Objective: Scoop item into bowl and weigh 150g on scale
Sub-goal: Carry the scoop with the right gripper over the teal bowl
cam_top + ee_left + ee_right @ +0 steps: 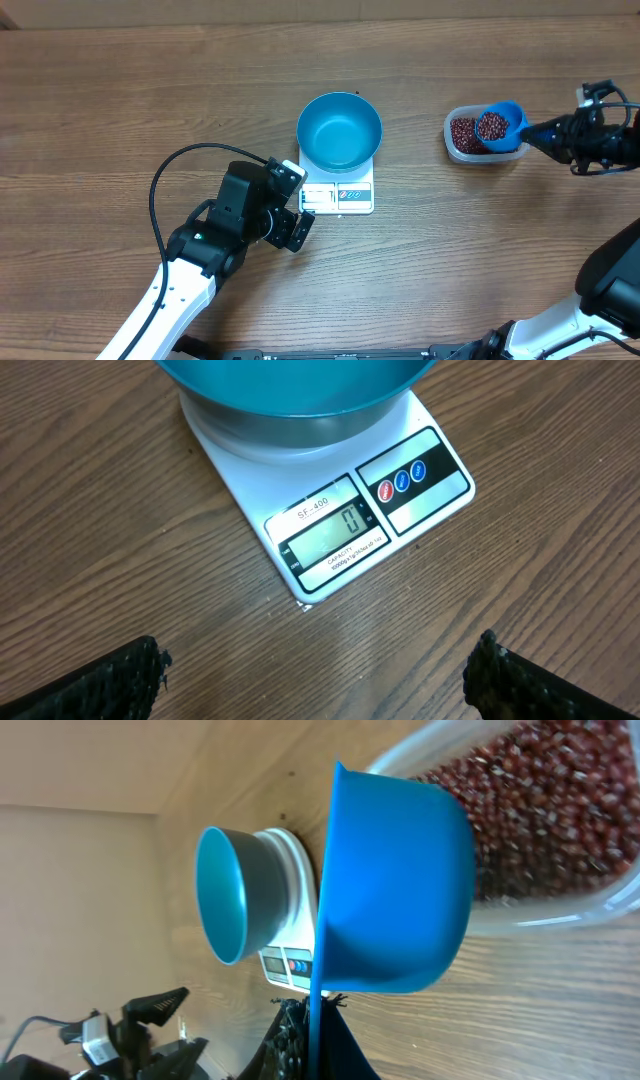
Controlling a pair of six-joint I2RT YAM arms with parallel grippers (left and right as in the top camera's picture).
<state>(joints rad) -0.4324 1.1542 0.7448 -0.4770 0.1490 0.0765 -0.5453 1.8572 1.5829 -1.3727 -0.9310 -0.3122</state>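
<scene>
The bright blue bowl (340, 130) stands empty on the white scale (338, 196); in the left wrist view the scale (330, 490) shows a zero on its display under the bowl (290, 385). Dark red beans (464, 132) lie in a clear tub (456, 150) to the right. A small blue scoop (497, 125) heaped with beans hangs over the tub, and my right gripper (556, 136) is shut on its handle. The right wrist view has the scoop (395, 880) close up, my right gripper (318, 1030) below it. My left gripper (300, 212) stands open and empty just left of the scale's front, fingers (100, 685) wide apart.
Bare wooden table (120, 90) surrounds everything. A black cable (160, 185) loops beside the left arm. The tub sits about a hand's width right of the scale, with open wood between them.
</scene>
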